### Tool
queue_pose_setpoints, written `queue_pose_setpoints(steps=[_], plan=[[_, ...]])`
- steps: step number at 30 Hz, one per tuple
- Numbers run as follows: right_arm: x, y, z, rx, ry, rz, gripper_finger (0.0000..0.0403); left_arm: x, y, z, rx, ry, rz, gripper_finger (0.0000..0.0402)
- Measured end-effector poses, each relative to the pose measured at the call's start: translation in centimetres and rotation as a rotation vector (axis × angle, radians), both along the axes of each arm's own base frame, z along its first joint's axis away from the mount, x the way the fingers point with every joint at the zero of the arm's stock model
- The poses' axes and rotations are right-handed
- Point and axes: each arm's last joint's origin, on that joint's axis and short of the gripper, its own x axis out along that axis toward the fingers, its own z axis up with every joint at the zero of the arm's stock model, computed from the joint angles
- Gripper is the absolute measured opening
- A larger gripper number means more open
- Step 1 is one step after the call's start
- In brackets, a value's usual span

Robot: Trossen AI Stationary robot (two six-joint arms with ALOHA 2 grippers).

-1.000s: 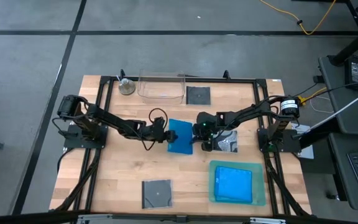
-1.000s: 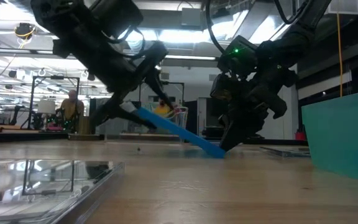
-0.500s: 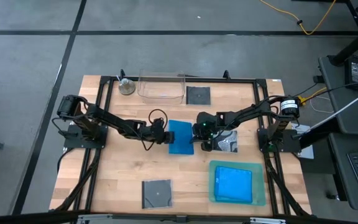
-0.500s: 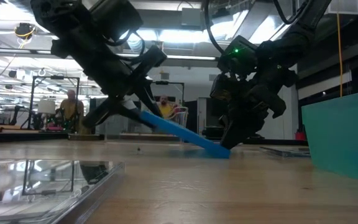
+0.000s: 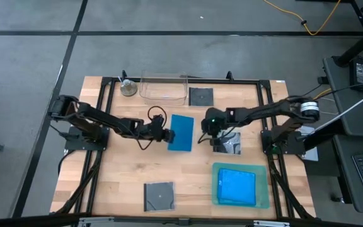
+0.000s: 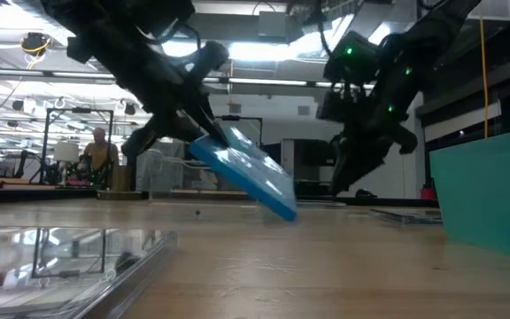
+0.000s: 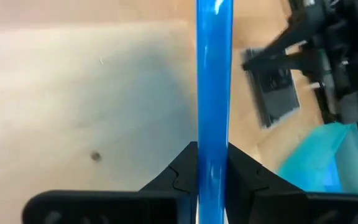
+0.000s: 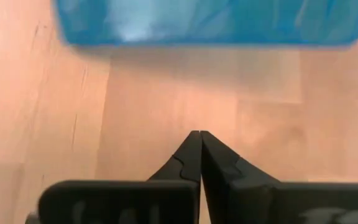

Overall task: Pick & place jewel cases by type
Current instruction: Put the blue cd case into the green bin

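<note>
Left gripper is clamped on one long edge of a bright blue rectangular plastic jewel case. The left wrist view shows both pads pinching the thin edge, case seen end-on. Low view: the case hangs tilted, held end high, far corner dipping toward the wooden table, apparently just clear of it. It sits mid-table, between the two arms.

Right gripper has its fingers pressed together on nothing, just beside the case's free edge, not touching. Its wrist view shows the closed tips over bare wood, with the blue case ahead.

Other cases:
- Dark grey square CD case at the near edge.
- Another dark square case at the far edge, beside the clear plastic rectangular tub.
- Black-and-white patterned square case under the right arm.
- More blue lying in the green translucent flat tray.

Handling, my read:
- Light, stiff, thin, so an edge pinch carries it, but it cantilevers off a single hold and can pivot.
- Smooth plastic, probably slippery; brittle at corners and hinge, so don't drop it on a corner.
- Best hold is mid-way along a short edge, pads well onto the flat faces. The left gripper has a long edge now.

Likely destination is the tray with the other blue.
</note>
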Motion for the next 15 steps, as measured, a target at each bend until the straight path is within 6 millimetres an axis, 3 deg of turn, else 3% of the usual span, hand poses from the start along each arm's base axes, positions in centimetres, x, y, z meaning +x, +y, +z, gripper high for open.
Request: queue_pose_setpoints(steps=[8, 15], plan=[[-1.7, -1.6, 4.5, 0.015, -0.149, -0.159, 0.0010, -1.6, 0.5, 2.8, 0.137, -0.025, -0.009, 0.0036], [-3.5, -1.7, 8.0, 0.036, -0.271, -0.271, 0.0011, -2.8, 0.7, 5.8, 0.256, -0.112, -0.040, 0.0036]])
